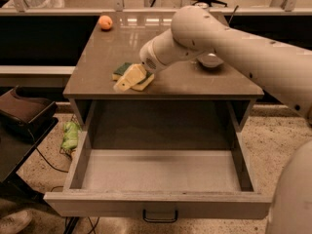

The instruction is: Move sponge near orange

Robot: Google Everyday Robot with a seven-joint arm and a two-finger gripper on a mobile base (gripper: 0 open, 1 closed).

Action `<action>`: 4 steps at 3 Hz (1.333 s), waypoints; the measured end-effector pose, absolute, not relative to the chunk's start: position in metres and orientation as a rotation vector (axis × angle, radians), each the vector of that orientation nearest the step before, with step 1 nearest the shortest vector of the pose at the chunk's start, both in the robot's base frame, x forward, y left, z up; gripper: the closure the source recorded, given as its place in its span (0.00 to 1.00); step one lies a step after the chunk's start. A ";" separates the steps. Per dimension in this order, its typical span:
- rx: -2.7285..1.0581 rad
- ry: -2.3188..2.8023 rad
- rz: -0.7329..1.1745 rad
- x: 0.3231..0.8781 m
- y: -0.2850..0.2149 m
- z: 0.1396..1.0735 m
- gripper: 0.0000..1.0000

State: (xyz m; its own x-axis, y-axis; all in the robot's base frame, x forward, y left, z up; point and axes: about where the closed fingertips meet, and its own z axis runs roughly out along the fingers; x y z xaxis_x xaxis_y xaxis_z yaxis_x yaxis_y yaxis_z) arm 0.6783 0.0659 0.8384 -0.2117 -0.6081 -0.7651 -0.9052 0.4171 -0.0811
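The sponge (123, 71), pale yellow foam with a dark green top, lies on the front left part of the cabinet top (170, 84). My gripper (129, 79) is right over the sponge and covers part of it. The orange (105, 22) sits at the far left corner of the cabinet top, well apart from the sponge. My white arm reaches in from the right across the top.
A white bowl (209, 60) sits on the right side of the top, partly behind my arm. The cabinet's drawer (156, 199) is pulled out wide and empty. A green object (70, 135) lies on the floor at left beside a dark chair (24, 112).
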 end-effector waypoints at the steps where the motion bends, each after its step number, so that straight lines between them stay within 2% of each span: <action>1: -1.288 1.926 0.507 0.678 0.067 0.838 0.18; 2: -1.291 1.926 0.509 0.677 0.069 0.837 0.41; 3: -1.296 1.925 0.513 0.676 0.072 0.836 0.72; 4: -1.298 1.924 0.515 0.676 0.073 0.835 0.95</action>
State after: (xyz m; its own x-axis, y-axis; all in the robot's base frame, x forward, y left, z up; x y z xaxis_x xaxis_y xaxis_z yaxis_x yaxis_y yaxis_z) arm 0.6756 0.0731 0.8351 -0.2088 -0.6114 -0.7633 -0.9108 0.4058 -0.0759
